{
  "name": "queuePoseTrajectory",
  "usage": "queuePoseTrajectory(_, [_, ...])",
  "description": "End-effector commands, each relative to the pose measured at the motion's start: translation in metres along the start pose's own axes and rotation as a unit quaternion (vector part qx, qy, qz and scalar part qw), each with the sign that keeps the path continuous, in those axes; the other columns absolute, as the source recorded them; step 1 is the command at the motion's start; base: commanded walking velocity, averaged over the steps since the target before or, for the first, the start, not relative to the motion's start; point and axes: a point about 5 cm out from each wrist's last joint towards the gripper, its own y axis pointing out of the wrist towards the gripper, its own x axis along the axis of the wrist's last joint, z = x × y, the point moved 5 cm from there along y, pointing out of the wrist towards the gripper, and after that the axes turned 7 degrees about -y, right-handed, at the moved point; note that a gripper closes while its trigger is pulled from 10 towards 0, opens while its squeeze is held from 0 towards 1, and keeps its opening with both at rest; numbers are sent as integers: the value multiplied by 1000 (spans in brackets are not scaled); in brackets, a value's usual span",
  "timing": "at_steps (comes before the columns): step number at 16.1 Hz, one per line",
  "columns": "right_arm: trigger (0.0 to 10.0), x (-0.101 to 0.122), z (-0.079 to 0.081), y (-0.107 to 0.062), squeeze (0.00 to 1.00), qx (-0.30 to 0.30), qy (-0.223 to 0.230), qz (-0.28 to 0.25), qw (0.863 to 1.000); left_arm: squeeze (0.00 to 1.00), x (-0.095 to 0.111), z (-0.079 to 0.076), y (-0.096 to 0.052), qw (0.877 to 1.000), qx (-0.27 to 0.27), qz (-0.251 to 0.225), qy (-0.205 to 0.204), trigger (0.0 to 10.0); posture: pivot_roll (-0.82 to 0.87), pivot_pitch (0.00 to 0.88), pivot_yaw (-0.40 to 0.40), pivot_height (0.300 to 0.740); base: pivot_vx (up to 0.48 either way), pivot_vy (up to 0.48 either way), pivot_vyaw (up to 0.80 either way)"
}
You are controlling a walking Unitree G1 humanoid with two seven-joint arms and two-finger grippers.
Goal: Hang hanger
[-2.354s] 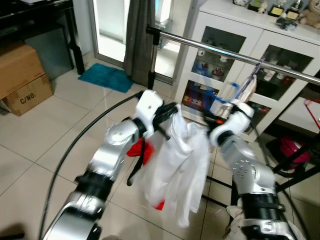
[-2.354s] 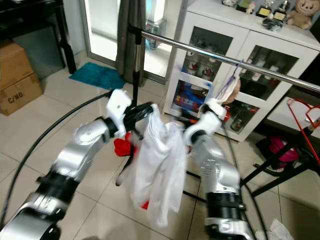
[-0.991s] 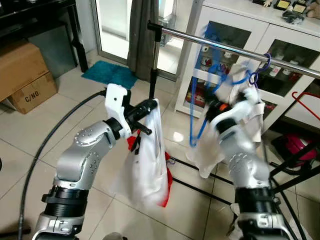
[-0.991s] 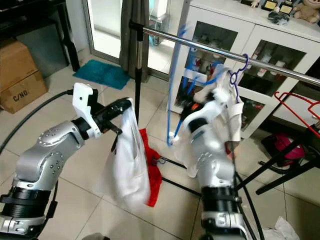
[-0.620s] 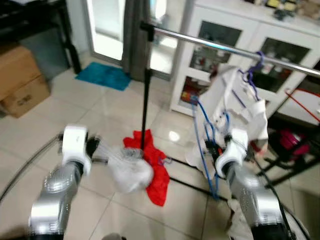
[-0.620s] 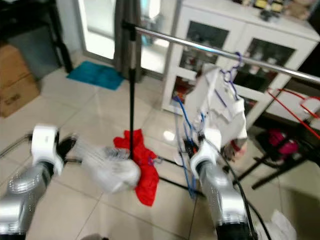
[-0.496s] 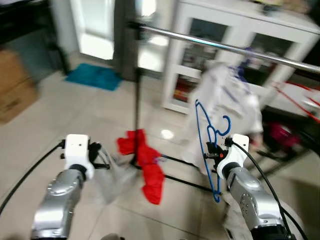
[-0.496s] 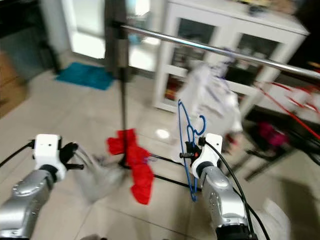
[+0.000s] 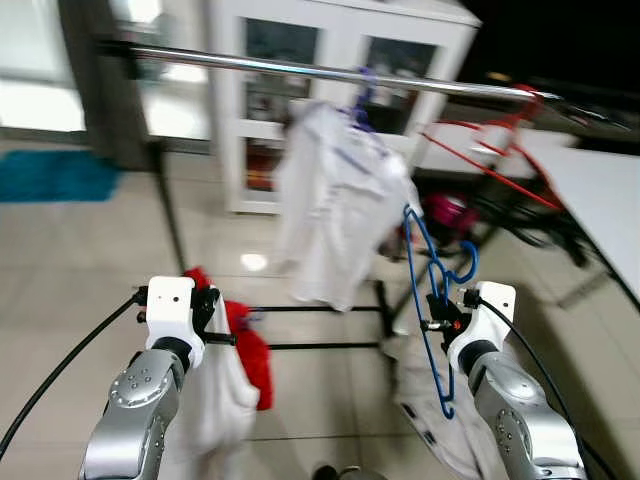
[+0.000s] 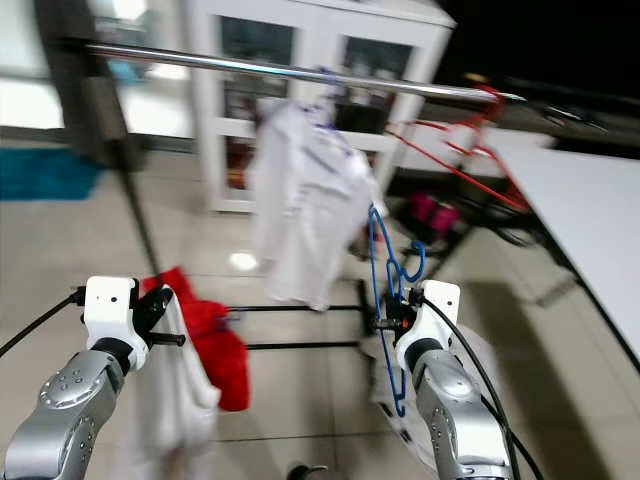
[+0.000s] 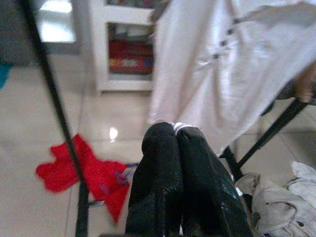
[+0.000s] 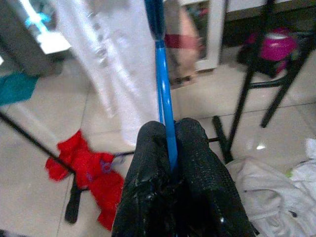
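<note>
Right gripper [image 12: 170, 143] clamps blue hanger [image 9: 432, 300]; left gripper [image 11: 176, 138] pinches white cloth [image 9: 215, 395].

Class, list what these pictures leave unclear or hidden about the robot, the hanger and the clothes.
- Blue hanger: right wrist view cuts its hook off at the edge.
- White cloth in the left end effector: motion-blurred in eye views; garment type unclear.
- Purple hanger under the white shirt: mostly covered, hook too blurred.
</note>
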Motion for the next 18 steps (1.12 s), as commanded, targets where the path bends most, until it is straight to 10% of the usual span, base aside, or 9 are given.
queuePoseTrajectory(1, [10000, 15, -14, -2, 0, -40, -3, -37, 999, 0, 12, -10, 4, 1000, -16, -23, 14, 10000, -8, 0, -121, 740, 0, 0, -800])
queuePoseTrajectory(10, [10000, 42, -6, 3, 0, -50, -22, -111, 992, 0, 24, -22, 13, 999, -34, -37, 18, 10000, -2, 0, -101, 740, 0, 0, -764])
queuePoseTrajectory(18, [10000, 39, 5, 11, 0, -24, 50, -96, 994, 0, 25, -18, 10, 999, -23, -42, 20, 10000, 7, 0, -126, 740, 0, 0, -783])
